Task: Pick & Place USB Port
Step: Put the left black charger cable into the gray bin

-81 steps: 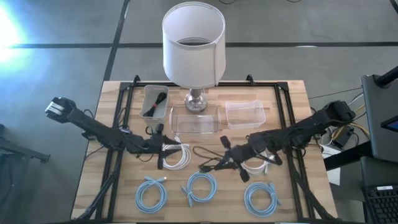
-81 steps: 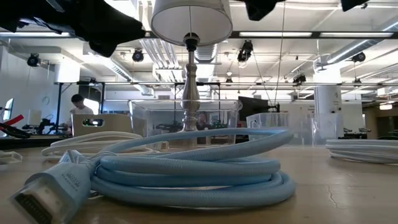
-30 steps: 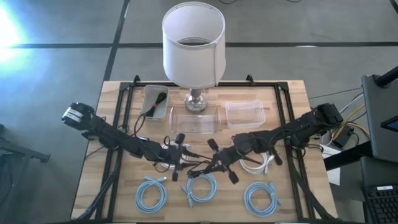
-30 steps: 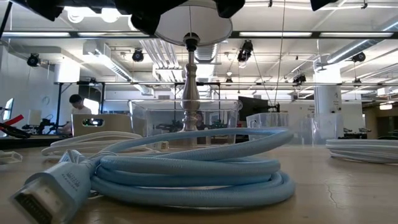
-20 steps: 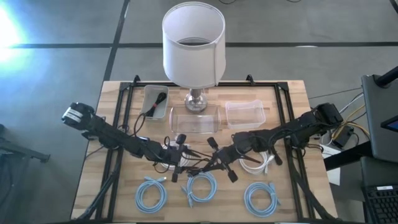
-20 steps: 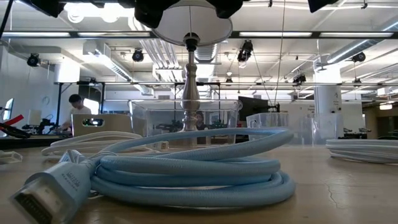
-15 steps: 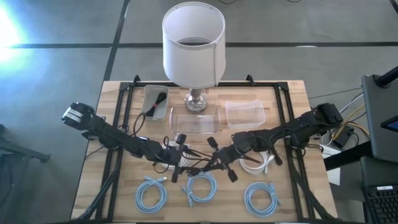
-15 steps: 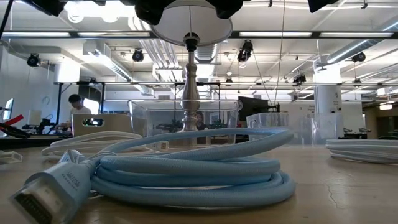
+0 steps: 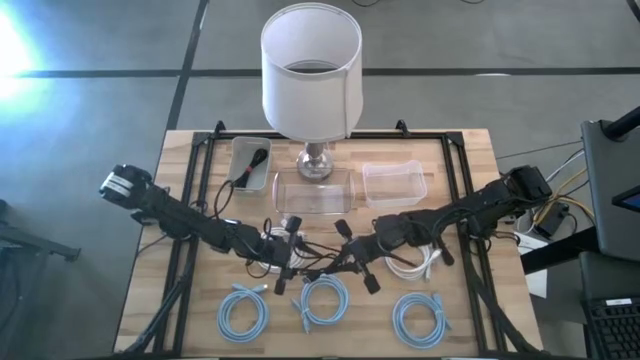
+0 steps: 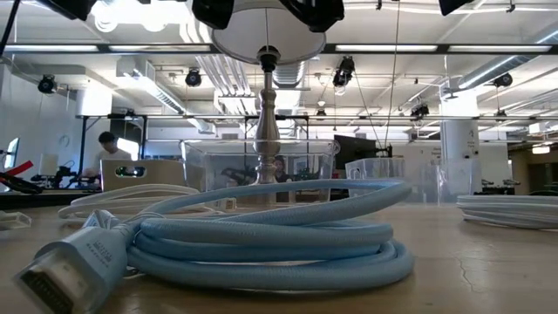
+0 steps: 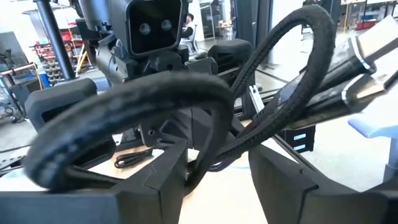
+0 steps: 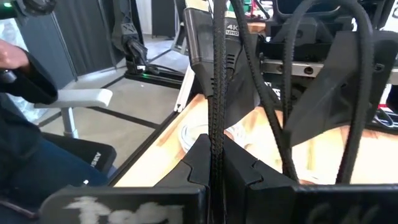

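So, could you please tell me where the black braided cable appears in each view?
High view: black braided cable at the middle of the wooden table.
Low view: not in it.
Left wrist view: looping across the centre.
Right wrist view: upright, clamped in the right gripper.
Shared landmark: that table, in all four.

Both arms are slim, matte black and jointed. The left arm [image 9: 190, 226] has a white-and-black cap at its 9 o'clock end; the right arm [image 9: 470, 210] ends in a dark block at 3 o'clock. Wrist views show black, angular, blocky fingers [image 11: 158, 180].
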Available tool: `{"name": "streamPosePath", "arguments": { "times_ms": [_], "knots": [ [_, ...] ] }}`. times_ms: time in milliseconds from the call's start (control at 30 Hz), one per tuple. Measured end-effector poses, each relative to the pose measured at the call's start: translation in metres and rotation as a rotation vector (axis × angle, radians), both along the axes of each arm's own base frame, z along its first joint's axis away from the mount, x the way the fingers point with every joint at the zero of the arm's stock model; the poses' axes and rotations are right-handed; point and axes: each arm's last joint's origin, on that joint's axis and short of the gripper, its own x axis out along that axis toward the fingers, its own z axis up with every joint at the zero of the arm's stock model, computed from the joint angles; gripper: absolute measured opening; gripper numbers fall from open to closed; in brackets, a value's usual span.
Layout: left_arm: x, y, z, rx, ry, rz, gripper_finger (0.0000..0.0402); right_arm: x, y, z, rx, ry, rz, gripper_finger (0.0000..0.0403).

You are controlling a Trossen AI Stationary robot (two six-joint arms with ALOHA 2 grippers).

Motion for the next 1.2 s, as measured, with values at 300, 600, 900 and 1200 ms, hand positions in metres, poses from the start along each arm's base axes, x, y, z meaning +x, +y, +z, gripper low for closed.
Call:
{"name": "streamPosePath", "arguments": {
  "times_ms": [300,600,900,1200],
  "knots": [
    [0.004,-0.002,-0.008,0.010,0.021,-0.027,0.0078,0.000,-0.003,-0.004,-0.029,0.028,-0.109,0.0013],
    [0.005,-0.002,-0.010,0.017,0.029,-0.024,0.0016,0.000,-0.003,-0.005,-0.018,0.046,-0.133,0.0013],
    [0.005,-0.001,-0.012,0.018,0.043,0.006,0.0022,0.000,-0.005,-0.010,-0.035,0.093,-0.159,0.0070],
    [0.005,0.001,-0.020,-0.015,0.129,0.106,0.0017,-0.002,-0.008,-0.013,-0.063,0.138,-0.200,0.0136]
  ]
}}
